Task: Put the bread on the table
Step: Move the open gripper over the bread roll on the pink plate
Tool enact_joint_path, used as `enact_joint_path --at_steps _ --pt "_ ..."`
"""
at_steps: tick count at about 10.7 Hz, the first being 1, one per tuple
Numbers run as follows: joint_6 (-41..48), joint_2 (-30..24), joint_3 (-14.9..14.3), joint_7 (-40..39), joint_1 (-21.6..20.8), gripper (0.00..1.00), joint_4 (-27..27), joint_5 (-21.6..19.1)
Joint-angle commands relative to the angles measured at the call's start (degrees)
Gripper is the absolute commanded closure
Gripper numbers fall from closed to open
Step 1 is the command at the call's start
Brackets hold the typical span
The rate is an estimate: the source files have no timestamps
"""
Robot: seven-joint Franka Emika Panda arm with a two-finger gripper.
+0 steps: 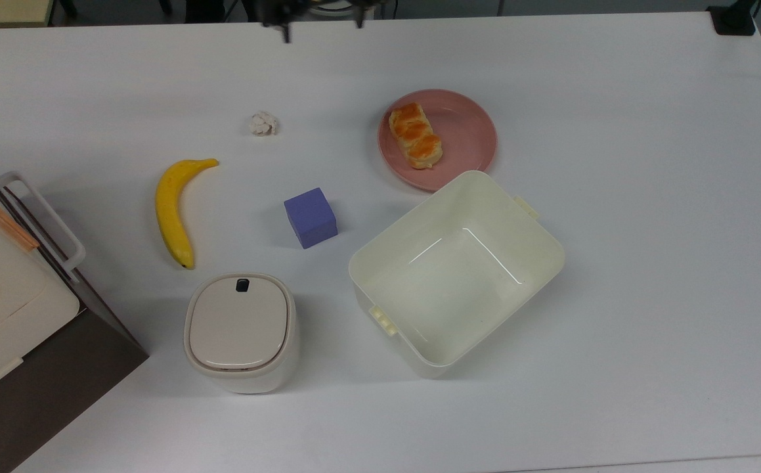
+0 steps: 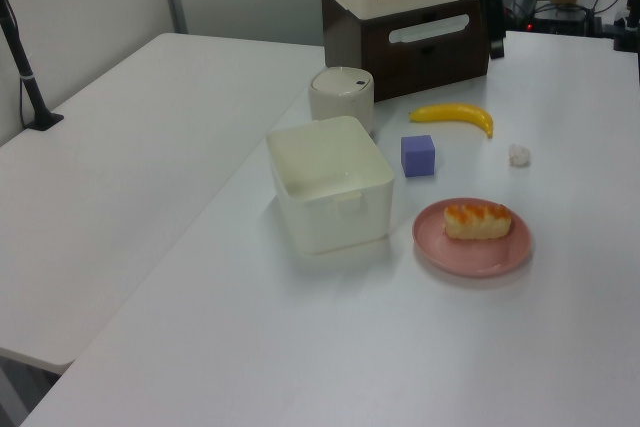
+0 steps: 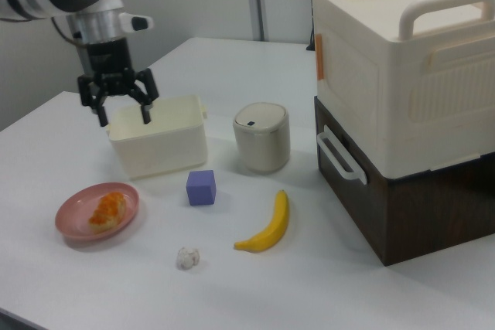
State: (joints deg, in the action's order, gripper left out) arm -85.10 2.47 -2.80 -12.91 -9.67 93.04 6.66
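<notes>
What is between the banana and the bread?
In the top view, the purple cube sits roughly between the banana and the bread, a bit below the straight line; the bread lies on the pink plate.

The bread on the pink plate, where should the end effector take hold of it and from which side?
Grip the small oblong tan bread with the glossy orange top across its narrow middle, coming straight down. It lies flat and alone on the round pink plate, long sides exposed, so the open end effector likely spans its width once the fingers are turned across its length.

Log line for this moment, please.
stage: approach | end effector: open, raised, holding nothing | bread: on pink plate | table: bread not placed
</notes>
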Motion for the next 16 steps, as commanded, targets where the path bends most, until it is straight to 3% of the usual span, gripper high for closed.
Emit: enact_joint_path --at_steps 1,8,11,14,16 --pt "-2.5 0.0 -0.5 0.7 -5.4 0.0 4.6 -0.3" --pt "-9.4 7.5 -0.1 0.7 -9.9 0.0 10.5 2.0" --pt "-13.1 7.5 0.1 0.8 -11.8 0.0 15.9 4.7" --pt "-13.9 7.4 0.1 1.4 -11.4 0.0 16.3 4.5" --pt "-21.2 7.3 0.2 8.6 -11.4 0.0 16.9 3.1"
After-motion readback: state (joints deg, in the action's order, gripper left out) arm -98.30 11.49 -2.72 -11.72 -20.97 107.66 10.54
